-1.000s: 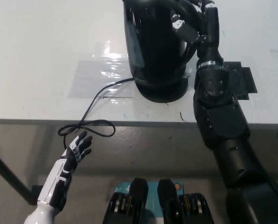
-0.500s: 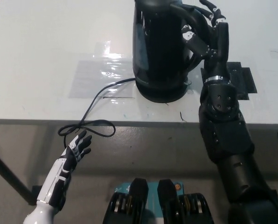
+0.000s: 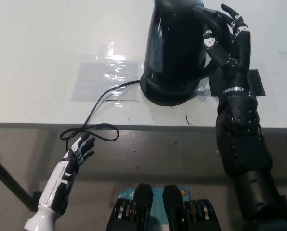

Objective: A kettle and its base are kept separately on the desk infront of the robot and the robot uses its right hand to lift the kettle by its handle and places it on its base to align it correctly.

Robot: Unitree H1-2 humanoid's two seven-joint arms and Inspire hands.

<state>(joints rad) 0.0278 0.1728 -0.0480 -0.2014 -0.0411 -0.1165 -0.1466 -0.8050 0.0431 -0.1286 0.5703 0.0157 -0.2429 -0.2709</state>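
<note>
Head view shows the right hand (image 3: 230,38) still curled around the handle, holding the kettle (image 3: 177,48) tilted right on its base (image 3: 165,94) at upper centre, placement still under way, while the left hand (image 3: 81,154) rests open at lower left.

White desk (image 3: 47,62), perhaps taped patches (image 3: 102,79)

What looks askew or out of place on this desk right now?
The kettle leans right on its base, not seated flat. The power cord loops over the desk edge. The right hand is curled around the handle.
</note>
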